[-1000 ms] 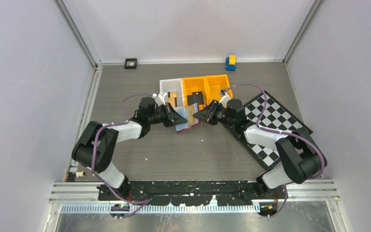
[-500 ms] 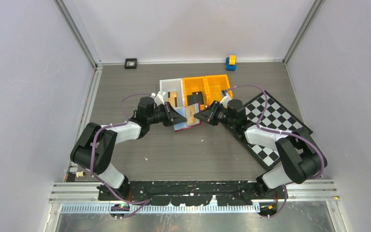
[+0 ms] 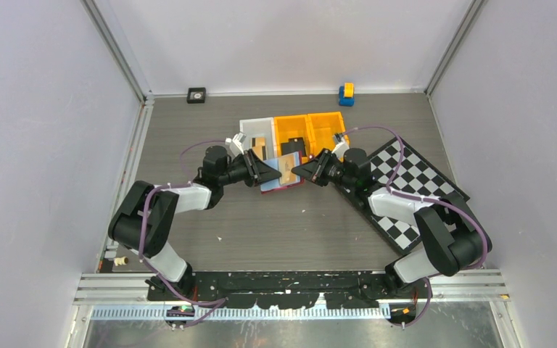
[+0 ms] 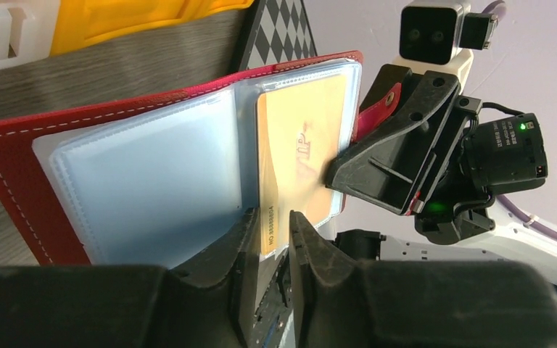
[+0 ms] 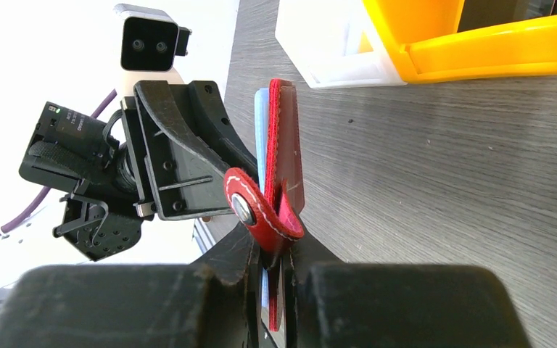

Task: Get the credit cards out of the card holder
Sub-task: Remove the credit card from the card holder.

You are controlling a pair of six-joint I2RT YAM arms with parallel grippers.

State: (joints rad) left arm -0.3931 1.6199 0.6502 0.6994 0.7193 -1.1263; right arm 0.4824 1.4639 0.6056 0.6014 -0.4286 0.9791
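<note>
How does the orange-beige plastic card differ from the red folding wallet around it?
The orange-beige plastic card is smooth with print; the red folding wallet has white stitching and a snap tab. The card is smaller, covering only one page of the wallet. The right claw pinches the wallet's edge; the card sits inside a clear sleeve. Both are flat rectangles.

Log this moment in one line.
left gripper: astride credit card edge, grip unclear | right gripper: shut on card holder | card: not yet out
</note>
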